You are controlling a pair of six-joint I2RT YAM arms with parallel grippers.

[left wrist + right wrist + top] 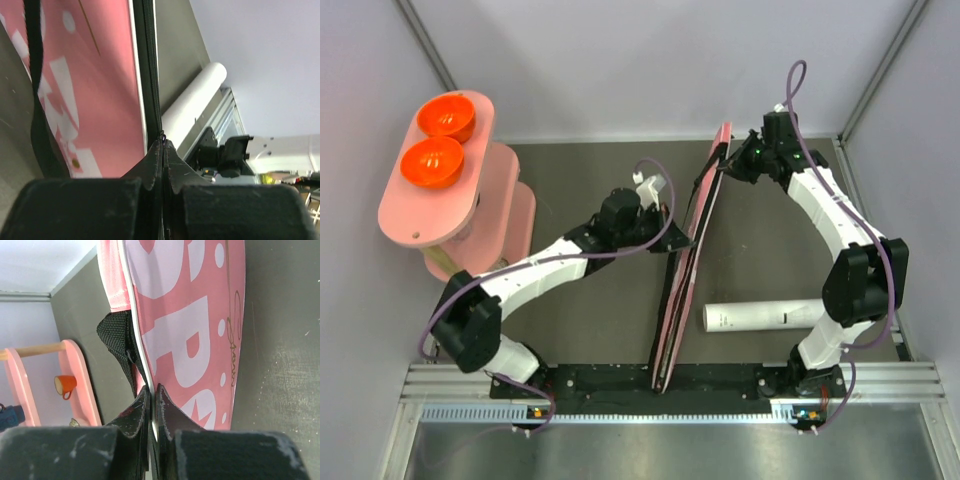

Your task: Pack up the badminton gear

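The pink "SPORT" bag point(692, 240) stands on its edge down the middle of the table, top end toward the back. My left gripper point(670, 215) meets it from the left at mid-length. In the left wrist view that gripper point(163, 145) is shut on the bag's point(100, 100) dark zipper edge, with a small pull at the tips. My right gripper point(725, 160) holds the far end. In the right wrist view it point(152, 390) is shut on the bag's point(195, 315) white-piped rim beside the black strap point(117, 340). The white tube point(760, 316) lies on the table to the right. Rackets and shuttlecocks are out of view.
A pink oval stand point(425, 215) with two orange bowls point(445, 115) stands at the back left. Grey walls close in on the left, back and right. The tube point(192, 102) lies close to the right arm's base.
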